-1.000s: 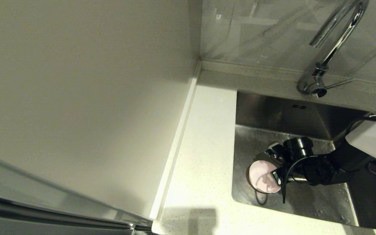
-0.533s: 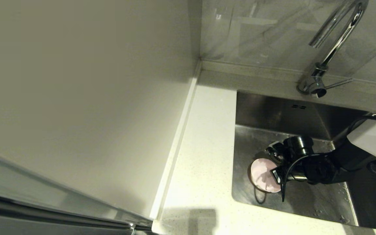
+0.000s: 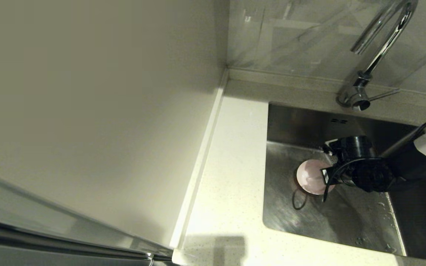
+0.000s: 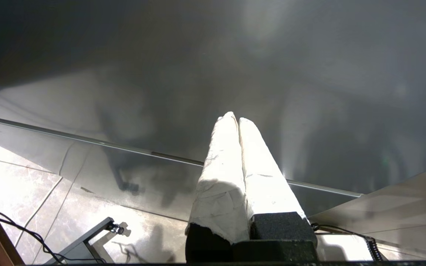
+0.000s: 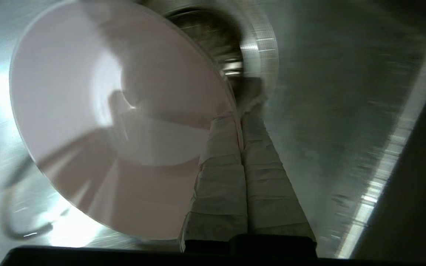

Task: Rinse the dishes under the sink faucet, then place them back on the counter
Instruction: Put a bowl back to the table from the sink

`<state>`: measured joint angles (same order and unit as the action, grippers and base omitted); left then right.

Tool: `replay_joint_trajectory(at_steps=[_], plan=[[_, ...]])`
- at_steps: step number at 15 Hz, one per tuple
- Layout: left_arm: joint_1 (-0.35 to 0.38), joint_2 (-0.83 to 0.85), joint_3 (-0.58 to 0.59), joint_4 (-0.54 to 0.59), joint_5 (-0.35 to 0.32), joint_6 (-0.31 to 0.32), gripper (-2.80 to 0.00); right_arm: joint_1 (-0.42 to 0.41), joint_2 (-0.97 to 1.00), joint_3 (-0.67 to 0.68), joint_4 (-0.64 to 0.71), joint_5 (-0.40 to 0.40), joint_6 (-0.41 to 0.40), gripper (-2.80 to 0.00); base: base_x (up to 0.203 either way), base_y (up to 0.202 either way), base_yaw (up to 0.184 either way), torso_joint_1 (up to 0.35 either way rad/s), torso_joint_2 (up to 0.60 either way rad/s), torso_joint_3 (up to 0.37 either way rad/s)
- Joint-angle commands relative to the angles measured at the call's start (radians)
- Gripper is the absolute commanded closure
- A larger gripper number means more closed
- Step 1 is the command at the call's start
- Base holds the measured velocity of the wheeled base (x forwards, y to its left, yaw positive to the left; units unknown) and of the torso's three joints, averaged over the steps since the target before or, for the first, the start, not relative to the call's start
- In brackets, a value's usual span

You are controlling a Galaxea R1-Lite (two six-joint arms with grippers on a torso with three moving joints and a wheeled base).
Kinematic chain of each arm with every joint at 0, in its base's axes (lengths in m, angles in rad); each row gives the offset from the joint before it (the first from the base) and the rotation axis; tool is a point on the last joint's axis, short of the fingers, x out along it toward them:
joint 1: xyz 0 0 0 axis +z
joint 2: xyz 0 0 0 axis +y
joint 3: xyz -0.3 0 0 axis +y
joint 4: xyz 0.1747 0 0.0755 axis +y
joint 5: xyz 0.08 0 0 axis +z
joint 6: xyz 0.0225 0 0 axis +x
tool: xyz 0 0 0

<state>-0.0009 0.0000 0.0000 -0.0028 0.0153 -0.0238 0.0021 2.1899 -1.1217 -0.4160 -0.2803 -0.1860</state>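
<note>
In the head view a pale pink bowl (image 3: 310, 176) hangs tilted above the floor of the steel sink (image 3: 309, 221), held by its rim. My right gripper (image 3: 327, 178) is shut on that rim. The right wrist view shows the taped fingers (image 5: 220, 166) pressed together with the pink bowl's (image 5: 105, 122) edge pinched between them (image 5: 239, 118), and the round drain strainer (image 5: 216, 40) behind it. The chrome sink faucet (image 3: 379, 51) rises at the back right, with its lever (image 3: 383, 95) pointing right. The white speckled counter (image 3: 231, 166) lies left of the basin. No other dishes are in view.
A plain cream wall panel (image 3: 87, 111) stands along the counter's left side. Two overflow slots (image 3: 338, 120) sit in the sink's back wall. My left gripper (image 4: 237, 120) is parked away from the sink, shut, over a tiled floor (image 4: 20, 184).
My right gripper has shut on the pink bowl's rim, then lifted it off the sink floor and carried it back and to the right, closer to the faucet.
</note>
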Motion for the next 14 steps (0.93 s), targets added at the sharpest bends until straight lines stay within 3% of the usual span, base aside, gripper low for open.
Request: replay_joint_trajectory(at_steps=[1,4,8,10,14], plan=[[0.001,-0.003,0.0,0.0,0.001,-0.001,0.0,-0.042,-0.07,0.009,-0.004,-0.041,0.0,0.0,0.0,0.0,0.0,0.0,0.0,0.0],[-0.001,-0.003,0.0,0.0,0.0,-0.001,0.0,-0.153,-0.193,0.042,-0.004,-0.088,-0.001,0.0,0.0,0.0,0.0,0.0,0.0,0.0],[0.001,-0.003,0.0,0.0,0.0,-0.001,0.0,-0.388,-0.368,0.079,-0.055,-0.152,-0.032,0.0,0.0,0.0,0.0,0.0,0.0,0.0],[0.001,-0.003,0.0,0.0,0.0,-0.001,0.0,-0.467,-0.423,0.121,-0.309,-0.159,-0.117,0.0,0.0,0.0,0.0,0.0,0.0,0.0],[-0.001,-0.003,0.0,0.0,0.0,-0.001,0.0,-0.509,-0.516,0.122,-0.993,-0.09,-0.279,0.0,0.0,0.0,0.0,0.0,0.0,0.0]])
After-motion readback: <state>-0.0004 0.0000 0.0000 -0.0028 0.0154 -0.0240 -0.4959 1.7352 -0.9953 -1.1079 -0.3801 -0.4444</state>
